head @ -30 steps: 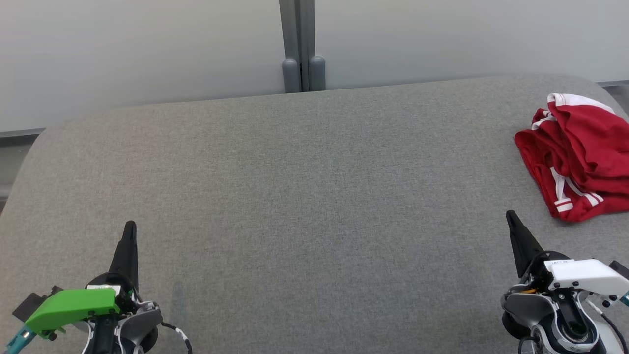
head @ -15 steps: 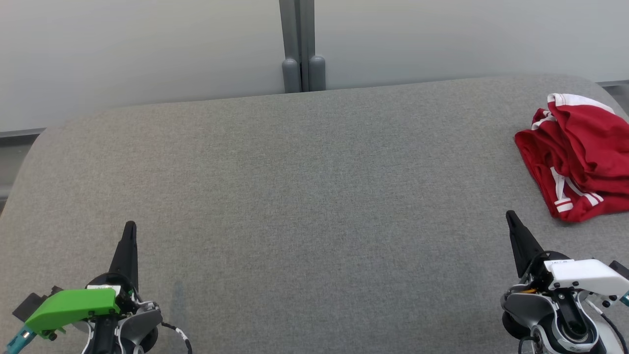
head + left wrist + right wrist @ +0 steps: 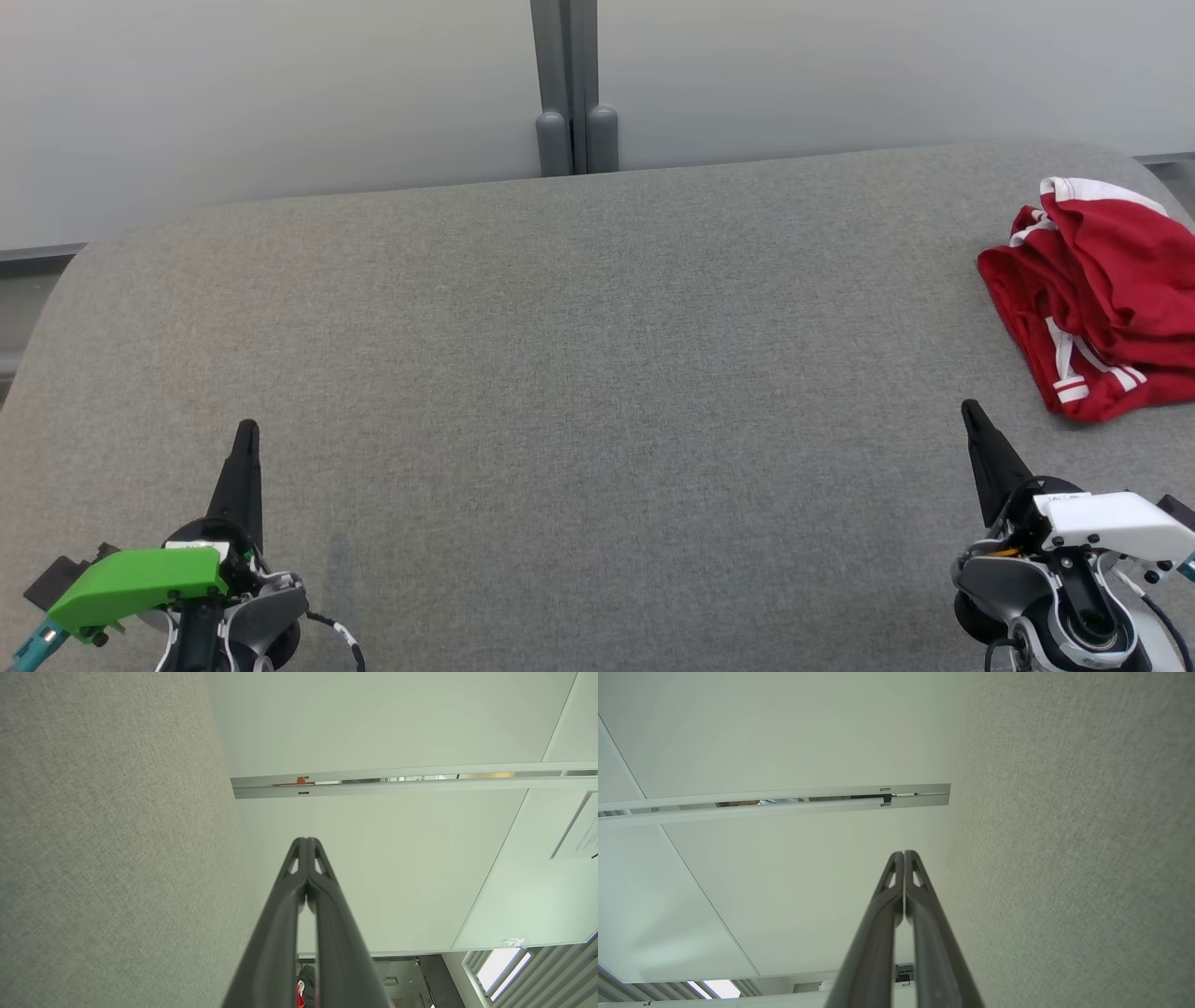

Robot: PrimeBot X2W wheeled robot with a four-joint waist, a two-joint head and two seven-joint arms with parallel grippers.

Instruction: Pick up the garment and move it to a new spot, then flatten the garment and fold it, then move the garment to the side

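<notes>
A red garment (image 3: 1102, 299) with white stripes lies loosely folded at the far right of the grey fabric surface (image 3: 579, 373), partly cut off by the head view's right edge. My left gripper (image 3: 246, 427) is at the lower left, shut and empty, far from the garment. My right gripper (image 3: 971, 409) is at the lower right, shut and empty, a short way in front and to the left of the garment. In the wrist views the left gripper (image 3: 306, 841) and the right gripper (image 3: 904, 854) have their fingertips pressed together with nothing between them.
The grey surface has rounded back corners and ends at a pale partition wall (image 3: 280, 93) with a grey post (image 3: 569, 84) at its middle. Floor shows past the surface's left edge (image 3: 19, 308).
</notes>
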